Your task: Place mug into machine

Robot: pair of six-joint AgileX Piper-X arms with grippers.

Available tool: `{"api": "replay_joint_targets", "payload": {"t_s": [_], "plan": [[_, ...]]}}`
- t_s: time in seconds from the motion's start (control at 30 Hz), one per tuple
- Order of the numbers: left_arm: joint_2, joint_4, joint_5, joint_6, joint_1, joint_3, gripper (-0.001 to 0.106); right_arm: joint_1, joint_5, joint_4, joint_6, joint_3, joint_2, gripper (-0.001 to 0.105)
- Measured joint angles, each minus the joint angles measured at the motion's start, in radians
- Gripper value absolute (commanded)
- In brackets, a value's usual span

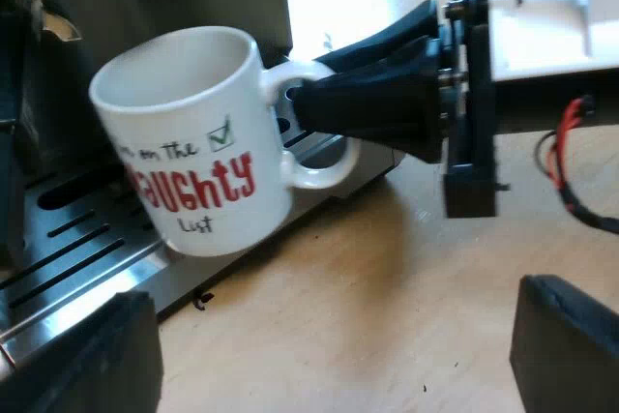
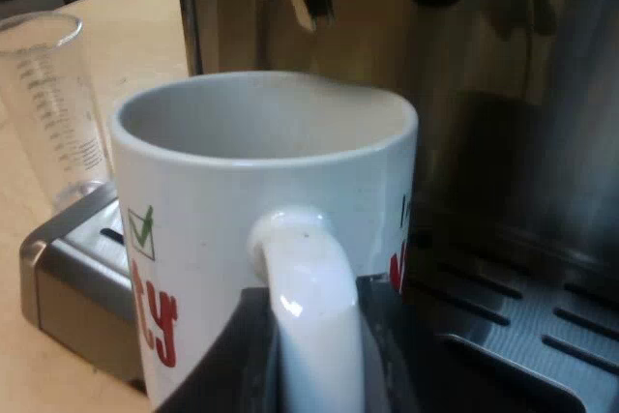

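The right gripper [image 1: 308, 108] clamps the mug [image 1: 193, 142] by its handle [image 1: 321, 169] over the drip tray [image 1: 87, 239] edge; long axis near upright, mouth toward eleven o'clock; left gripper [image 1: 334, 355] wide, empty.

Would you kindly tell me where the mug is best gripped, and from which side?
By its handle, coming from the side facing away from the espresso machine. The loop sticks out clear of the mug, thin enough for jaws to close across, as the right gripper does now.
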Motion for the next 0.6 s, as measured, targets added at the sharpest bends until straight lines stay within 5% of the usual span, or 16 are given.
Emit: {"api": "replay_joint_targets", "payload": {"t_s": [0.6], "plan": [[0.0, 0.0, 0.001, 0.0, 0.0, 0.0, 0.081, 0.0, 0.034, -0.077, 0.046, -0.135, 0.182, 0.0]]}}
